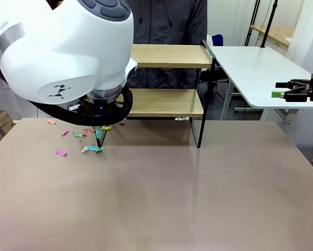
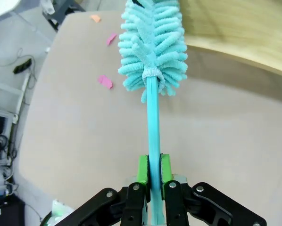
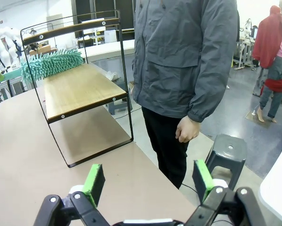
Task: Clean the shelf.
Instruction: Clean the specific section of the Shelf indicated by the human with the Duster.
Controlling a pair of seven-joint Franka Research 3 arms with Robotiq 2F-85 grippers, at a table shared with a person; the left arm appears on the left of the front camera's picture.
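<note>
The broad brown counter stretches across the front view, and the white left arm looms large over its far-left part, hiding that end of the rack. The shelf stands at the counter's far edge, about the middle, two light wooden boards in a thin black frame, black legs planted on the counter. Right behind it stands a person in a grey jacket, one hand hanging loose at the side, a grey stool close by. Now the duster: a fluffy teal head on a teal handle, the head at the shelf's left end, level with the lower board; whether it touches the wood I cannot tell. The left end effector is pinching that handle, green pads pressed against it from both sides. The right end effector hangs off to the counter's right, fingers spread wide with nothing between them. Small paper scraps, pink, orange and green, lie scattered on the counter by the shelf's left leg.
</note>
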